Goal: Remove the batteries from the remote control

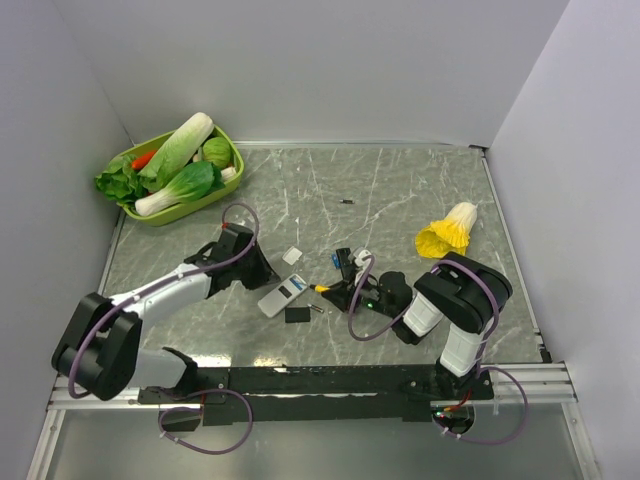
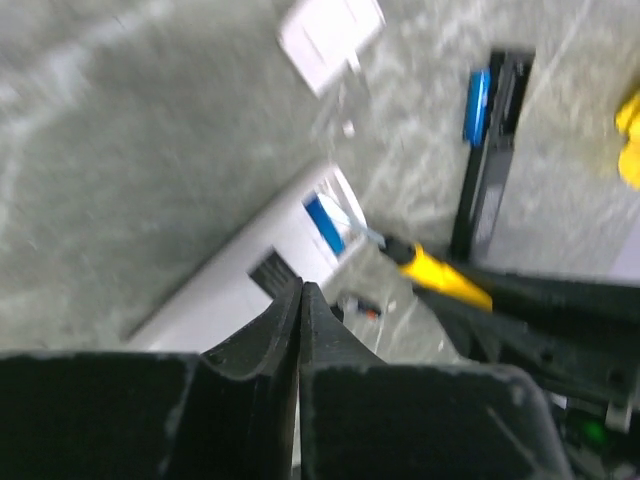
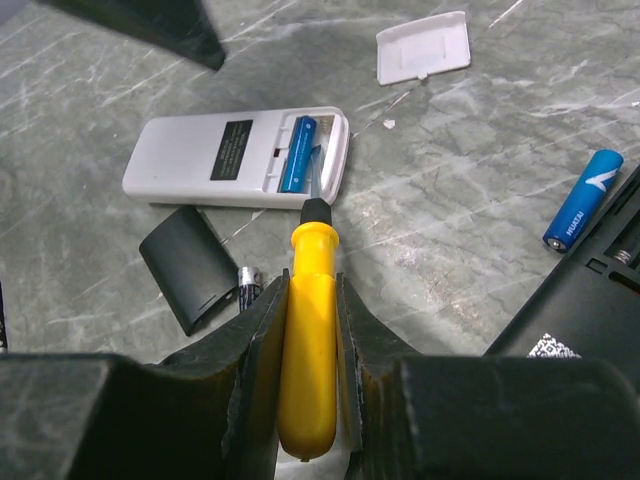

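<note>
Right end effector [image 3: 310,288] is clamped on a yellow-handled tool [image 3: 308,340], fingers closed down to about handle width. The tool tip is poked into the open bay of the white remote [image 3: 230,160]. One blue cell [image 3: 297,152] sits in that bay right beside the tip, and the slot next to it looks empty afaict. Left end effector [image 2: 301,300] is over the label end of the white remote, fingers pressed together w/ nothing between them. Can't tell if it's actually touching the casing.

Other bits, relative to the white remote:
- white cover [image 3: 424,45] lies beyond its bay end
- black cover [image 3: 187,265] is just on the near side, w/ a dark cell [image 3: 248,285] beside it, partly hidden by a finger
- a loose blue cell [image 3: 582,200] is well off to the right, close by a black remote [image 3: 585,300]

What I'd worry about, imo:
- If the left isn't really pinning the white remote, levering could just shove it across the worktop [image 3: 470,180] instead of lifting the cell.
- The tip could slip off the rounded cell and skate out of the bay, or dig into the contacts.
- If the cell pops out w/ force it'll prob roll, maybe under the black cover.
- The slim handle could also twist in the grip.
</note>
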You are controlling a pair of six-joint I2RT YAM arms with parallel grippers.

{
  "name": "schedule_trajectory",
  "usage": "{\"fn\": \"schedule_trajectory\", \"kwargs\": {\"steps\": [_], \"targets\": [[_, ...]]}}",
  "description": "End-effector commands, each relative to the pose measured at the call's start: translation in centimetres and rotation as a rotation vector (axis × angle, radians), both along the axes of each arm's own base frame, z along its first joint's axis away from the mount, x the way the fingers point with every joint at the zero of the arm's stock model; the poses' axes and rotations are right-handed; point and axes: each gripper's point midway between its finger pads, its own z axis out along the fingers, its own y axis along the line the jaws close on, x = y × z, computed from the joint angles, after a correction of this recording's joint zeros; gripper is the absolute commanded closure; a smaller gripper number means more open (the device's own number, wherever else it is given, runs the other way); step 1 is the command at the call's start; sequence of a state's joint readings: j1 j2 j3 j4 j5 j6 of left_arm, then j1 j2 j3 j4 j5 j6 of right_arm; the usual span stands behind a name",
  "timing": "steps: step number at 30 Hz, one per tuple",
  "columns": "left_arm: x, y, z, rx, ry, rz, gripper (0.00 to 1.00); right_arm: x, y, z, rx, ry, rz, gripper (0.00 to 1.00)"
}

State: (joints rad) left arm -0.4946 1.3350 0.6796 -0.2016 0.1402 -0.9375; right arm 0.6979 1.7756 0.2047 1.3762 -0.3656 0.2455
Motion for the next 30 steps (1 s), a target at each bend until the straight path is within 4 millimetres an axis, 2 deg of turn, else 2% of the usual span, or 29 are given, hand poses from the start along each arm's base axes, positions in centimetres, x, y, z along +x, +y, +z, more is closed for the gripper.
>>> {"fn": "schedule_trajectory", "kwargs": {"steps": [1, 6, 7, 9, 18, 21, 26, 27, 29, 30], "targets": [[-2.3, -1.5, 0.7, -0.066, 0.011, -0.089, 0.93, 1.1, 1.6, 5.1, 0.148, -0.152, 0.021, 1.00], [-5.0, -2.5, -0.2, -0.103, 0.055, -0.185, 0.95, 1.7, 1.9, 5.0, 0.122, -0.135, 0.013, 1.00], [-5.4, -2.3, -0.7, -0.078, 0.074, -0.185, 0.95, 1.8, 1.9, 4.3, 0.098, -0.109, 0.014, 1.00], [-6.1, -2.1, -1.3, -0.050, 0.088, -0.187, 0.97, 2.2, 2.2, 4.5, 0.088, -0.110, 0.011, 1.00], [-7.4, -2.0, -1.9, -0.063, 0.079, -0.213, 0.99, 3.0, 2.7, 3.9, 0.048, -0.072, 0.006, 1.00], [-7.6, -1.1, -3.3, -0.001, 0.108, -0.192, 0.99, 3.2, 2.7, 3.9, 0.049, -0.071, 0.004, 1.00], [-7.7, -0.5, -4.2, 0.039, 0.116, -0.172, 0.99, 3.5, 2.6, 3.9, 0.031, -0.056, -0.006, 1.00], [-7.7, 0.5, -4.7, 0.090, 0.126, -0.145, 0.99, 3.3, 2.4, 3.0, -0.003, -0.025, -0.004, 1.00], [-7.1, 1.4, -4.8, 0.144, 0.125, -0.104, 0.99, 3.7, 2.5, 3.2, -0.029, -0.019, -0.002, 1.00], [-6.7, 2.3, -5.0, 0.192, 0.118, -0.068, 0.99, 3.4, 2.2, 2.1, -0.073, 0.029, -0.005, 1.00]]}}
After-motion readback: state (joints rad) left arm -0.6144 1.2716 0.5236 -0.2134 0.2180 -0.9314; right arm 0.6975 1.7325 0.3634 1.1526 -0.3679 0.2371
